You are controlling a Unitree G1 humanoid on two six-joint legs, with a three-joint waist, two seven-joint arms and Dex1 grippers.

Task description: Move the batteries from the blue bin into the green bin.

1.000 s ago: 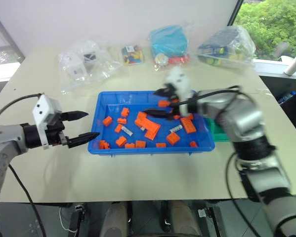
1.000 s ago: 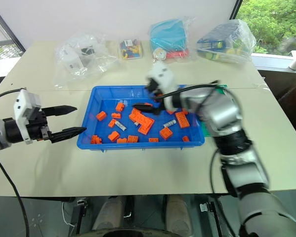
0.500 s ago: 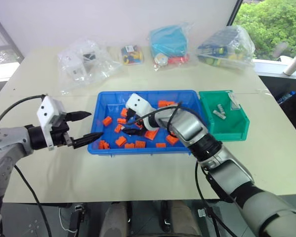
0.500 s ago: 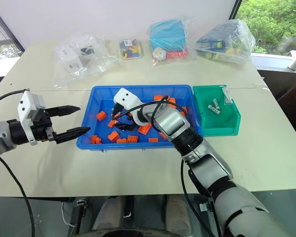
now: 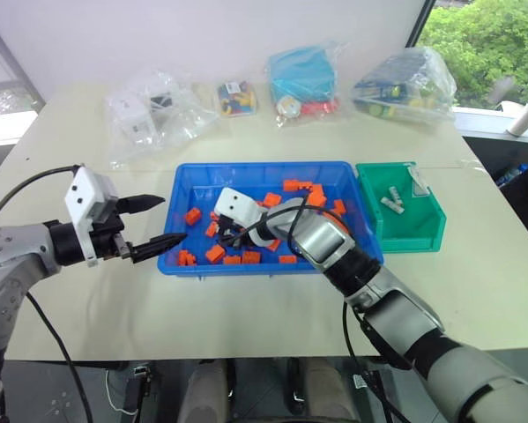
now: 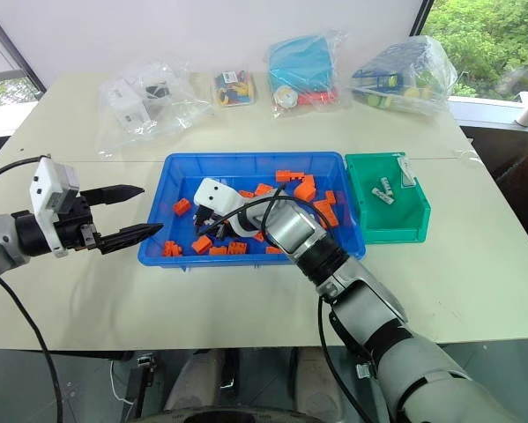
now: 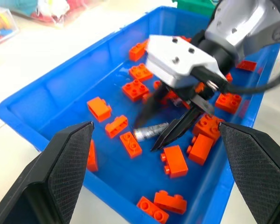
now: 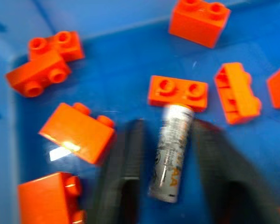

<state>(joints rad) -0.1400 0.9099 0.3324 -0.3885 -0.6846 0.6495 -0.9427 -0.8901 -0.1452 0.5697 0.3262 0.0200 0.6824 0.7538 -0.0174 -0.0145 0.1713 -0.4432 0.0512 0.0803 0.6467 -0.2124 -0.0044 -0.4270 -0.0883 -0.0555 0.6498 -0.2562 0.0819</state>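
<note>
inside blue bin [image 5: 182,187], right tool [image 7: 164,136] pinching battery [image 8: 171,152]; left tool [image 5: 158,222] spread beside bin

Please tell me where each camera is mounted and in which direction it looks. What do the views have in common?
Left eye and right eye views: on the head, facing forward and down at the table; both arms show.
Left wrist view: along the open left gripper toward the blue bin; the right gripper shows too.
Right wrist view: down into the bin, at a battery between its own fingers.
Shared: both wrist views show that battery.
</note>
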